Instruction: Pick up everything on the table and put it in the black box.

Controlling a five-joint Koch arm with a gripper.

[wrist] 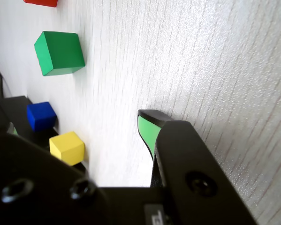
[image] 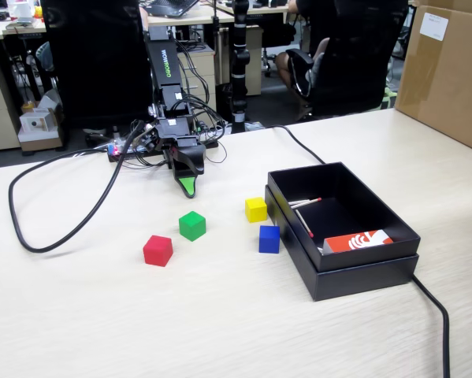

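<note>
Four small cubes lie on the beige table [image: 102, 315]: red [image: 157, 250], green [image: 192, 225], yellow [image: 256, 209] and blue [image: 269, 239]. The blue and yellow ones sit close to the left wall of the black box [image: 362, 272]. My gripper [image: 187, 183] hangs tip-down behind the green cube, clear of every cube. In the wrist view the gripper [wrist: 79, 125] stands open over bare tabletop, one green-padded finger [wrist: 147, 129] at the right. That view also shows the green cube [wrist: 59, 53], blue cube [wrist: 41, 116], yellow cube [wrist: 67, 147] and a corner of the red cube [wrist: 41, 2].
Inside the box lie a red-and-white card [image: 358, 240] and thin red-tipped sticks [image: 302, 203]. A thick black cable [image: 62, 224] loops on the left; another cable [image: 434, 309] trails past the box's right corner. A brown carton [image: 448, 71] stands at the back right.
</note>
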